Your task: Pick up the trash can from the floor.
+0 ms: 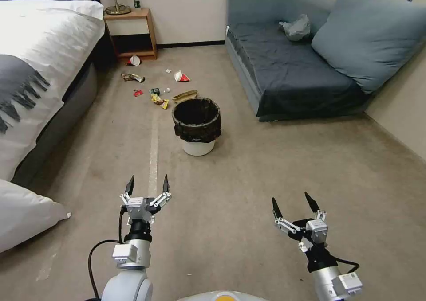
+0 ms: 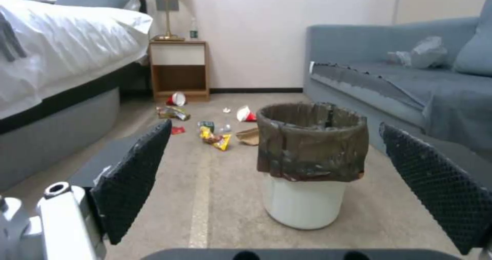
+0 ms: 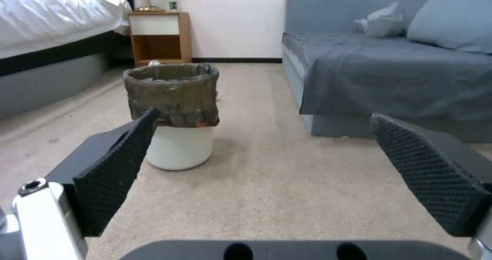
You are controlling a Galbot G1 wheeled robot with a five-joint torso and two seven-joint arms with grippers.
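Far left: bed (image 1: 40, 48) with white duvet and a grey fringed throw, cut off by the frame edge; a white pillow (image 1: 22, 212) lies on the floor (image 1: 248, 177) at its foot. Wooden nightstand (image 1: 132, 33) behind, lamp base on top, upper part of the lamp out of frame.

Left gripper (image 1: 147, 185) held low over the carpet, near the robot, fingers spread wide, nothing between them. Textured black pads (image 2: 130, 179) frame the bin in the left wrist view.

Litter (image 1: 159, 88) scattered on the carpet beyond the bin, towards the nightstand: wrappers, a red-and-white cup, a small bottle. Individual labels too small to read.

Trash can (image 1: 197, 124) upright on the beige carpet, roughly centre, just right of a pale stripe, well ahead of both grippers and touching neither. Round white body; crinkled black liner folded over the rim, hanging about halfway down. Interior dark, contents cannot be made out.

Right gripper (image 1: 294, 202) also low and near the robot, jaws wide apart, empty.

Right: grey-blue sofa (image 1: 288, 66) with large cushion and a crumpled pale bundle (image 1: 296, 27); its far end against the back wall.
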